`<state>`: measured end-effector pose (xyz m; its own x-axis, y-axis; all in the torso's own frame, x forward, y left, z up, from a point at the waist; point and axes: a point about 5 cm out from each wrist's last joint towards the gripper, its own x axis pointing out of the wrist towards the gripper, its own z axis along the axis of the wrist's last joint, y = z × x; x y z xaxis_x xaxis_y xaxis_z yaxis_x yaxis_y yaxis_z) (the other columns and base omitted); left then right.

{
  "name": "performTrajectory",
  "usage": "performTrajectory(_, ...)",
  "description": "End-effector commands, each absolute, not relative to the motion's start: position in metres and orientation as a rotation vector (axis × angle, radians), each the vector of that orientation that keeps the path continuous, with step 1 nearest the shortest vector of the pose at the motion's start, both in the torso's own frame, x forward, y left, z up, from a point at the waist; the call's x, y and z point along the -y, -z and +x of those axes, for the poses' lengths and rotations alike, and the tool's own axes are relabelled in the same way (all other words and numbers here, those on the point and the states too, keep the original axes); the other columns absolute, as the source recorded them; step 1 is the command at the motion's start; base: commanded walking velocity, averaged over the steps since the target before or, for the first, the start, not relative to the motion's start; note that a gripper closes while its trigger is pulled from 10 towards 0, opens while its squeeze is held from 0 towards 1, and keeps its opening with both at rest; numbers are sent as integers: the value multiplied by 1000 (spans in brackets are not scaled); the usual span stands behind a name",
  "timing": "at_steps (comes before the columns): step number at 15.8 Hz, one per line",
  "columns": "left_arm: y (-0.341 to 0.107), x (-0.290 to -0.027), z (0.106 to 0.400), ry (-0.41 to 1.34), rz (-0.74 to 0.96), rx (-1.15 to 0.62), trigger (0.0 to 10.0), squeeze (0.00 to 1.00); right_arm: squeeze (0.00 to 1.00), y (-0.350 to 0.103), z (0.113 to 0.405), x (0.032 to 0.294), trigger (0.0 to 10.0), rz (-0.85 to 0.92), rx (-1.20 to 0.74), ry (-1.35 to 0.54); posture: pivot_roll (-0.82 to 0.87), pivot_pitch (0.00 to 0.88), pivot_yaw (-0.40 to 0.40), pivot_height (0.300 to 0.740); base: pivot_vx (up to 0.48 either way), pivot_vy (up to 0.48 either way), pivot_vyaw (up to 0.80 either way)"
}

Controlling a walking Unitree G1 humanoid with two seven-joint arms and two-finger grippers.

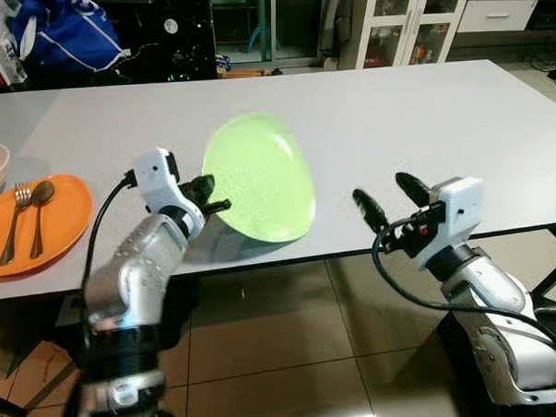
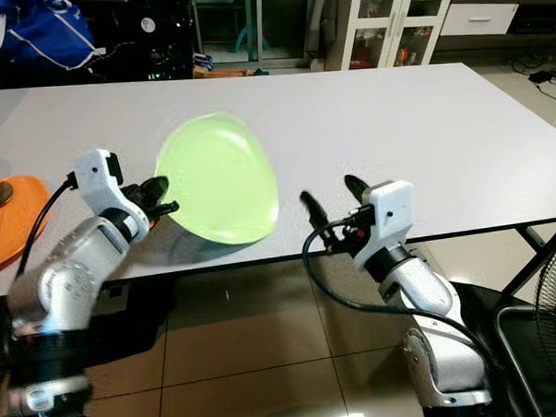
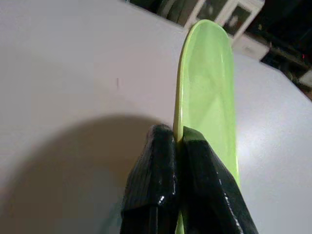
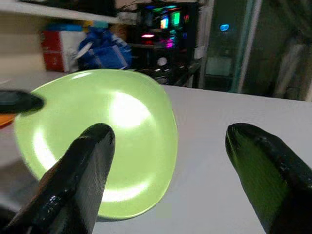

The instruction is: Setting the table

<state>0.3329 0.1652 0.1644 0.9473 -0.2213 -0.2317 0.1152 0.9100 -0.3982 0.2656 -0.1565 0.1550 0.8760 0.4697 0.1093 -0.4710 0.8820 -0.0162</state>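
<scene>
Near the table (image 1: 422, 128) front edge, I see my left gripper (image 1: 206, 197) pinching the green plate (image 1: 263, 177) by its nine-o'clock rim, tilted up. At three o'clock my right gripper (image 1: 390, 198) gapes wide. At nine o'clock, an orange plate (image 1: 64, 218) carries a fork (image 1: 15, 220) and spoon (image 1: 39, 211).

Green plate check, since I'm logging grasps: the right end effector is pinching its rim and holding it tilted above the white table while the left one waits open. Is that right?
Not quite: the arms are swapped. The left end effector pinches the green plate by its rim, as the left wrist view shows, holding it tilted above the white table. The right end effector is the one waiting open.
</scene>
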Motion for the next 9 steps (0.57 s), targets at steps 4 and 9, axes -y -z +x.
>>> performTrajectory(4, -172, -165, 343, 250, -563, -360, 10000, 0, 0, -159, 261, 150, 10000, 13, 101, -559, -48, 0, 0, 740, 0, 0, 0)
performTrajectory(9, -161, -167, 352, 272, -775, -441, 10000, 0, 0, -158, 257, 148, 10000, 20, 84, -588, -55, 0, 9, 740, 0, 0, 0)
